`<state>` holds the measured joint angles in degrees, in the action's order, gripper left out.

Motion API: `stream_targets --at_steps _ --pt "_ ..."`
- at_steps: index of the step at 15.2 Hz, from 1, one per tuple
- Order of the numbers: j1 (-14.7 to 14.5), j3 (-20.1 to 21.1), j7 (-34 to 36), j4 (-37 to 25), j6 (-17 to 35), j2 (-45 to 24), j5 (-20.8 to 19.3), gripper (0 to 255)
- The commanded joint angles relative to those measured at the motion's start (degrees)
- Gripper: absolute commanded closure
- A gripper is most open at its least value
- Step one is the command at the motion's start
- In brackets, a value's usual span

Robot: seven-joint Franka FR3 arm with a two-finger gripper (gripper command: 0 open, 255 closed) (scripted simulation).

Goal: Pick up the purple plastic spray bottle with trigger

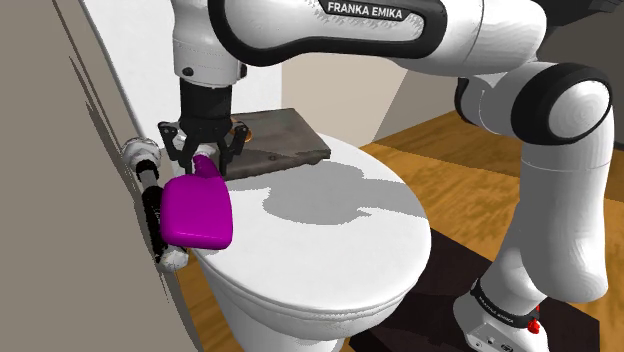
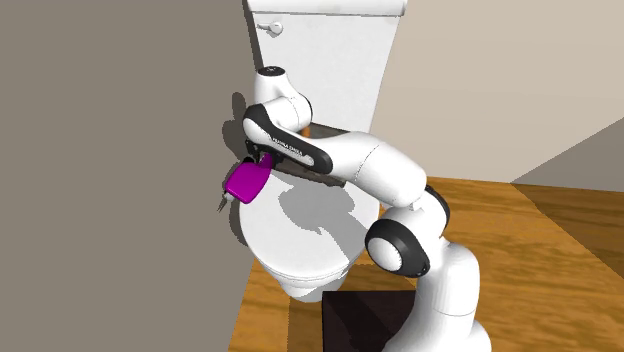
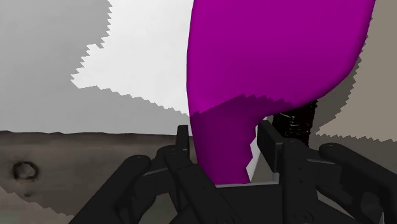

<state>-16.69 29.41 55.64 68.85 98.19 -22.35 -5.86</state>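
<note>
A purple spray bottle (image 1: 197, 212) hangs body-down from my black gripper (image 1: 205, 156), whose fingers are shut on its narrow neck. It sits over the edge of the white toilet lid (image 1: 330, 235), on the side next to the grey wall (image 1: 60, 200). In the second exterior view the bottle (image 2: 245, 181) shows just below the gripper (image 2: 258, 160), at the lid's (image 2: 300, 235) left edge. In the wrist view the bottle (image 3: 267, 63) widens away from the gripper (image 3: 226, 153), and both fingers (image 3: 183, 143) press its neck. I cannot tell whether its base touches the lid.
A dark grey slab (image 1: 285, 140) lies on the back part of the lid. A black-and-white rod-like thing (image 1: 152, 205) runs along the wall beside the bottle. The toilet tank (image 2: 325, 50) stands behind the arm. A wooden floor (image 2: 540, 230) and a dark mat (image 2: 360, 320) surround the toilet.
</note>
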Motion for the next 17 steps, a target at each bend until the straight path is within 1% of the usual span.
stream_targets --at_steps 1,3,9,14,17 --pt "-0.1 0.0 0.0 0.3 0.2 -0.2 0.1 255" --pt "0.1 0.0 -0.1 0.4 0.0 -0.1 0.1 255" --pt "-1.7 0.0 0.4 -8.0 -6.0 -2.5 -1.1 255" --pt "-4.3 -0.3 0.8 -17.7 -12.2 -5.9 -2.8 255" --pt "-6.9 -0.8 1.0 -26.3 -17.2 -9.5 -4.4 255"
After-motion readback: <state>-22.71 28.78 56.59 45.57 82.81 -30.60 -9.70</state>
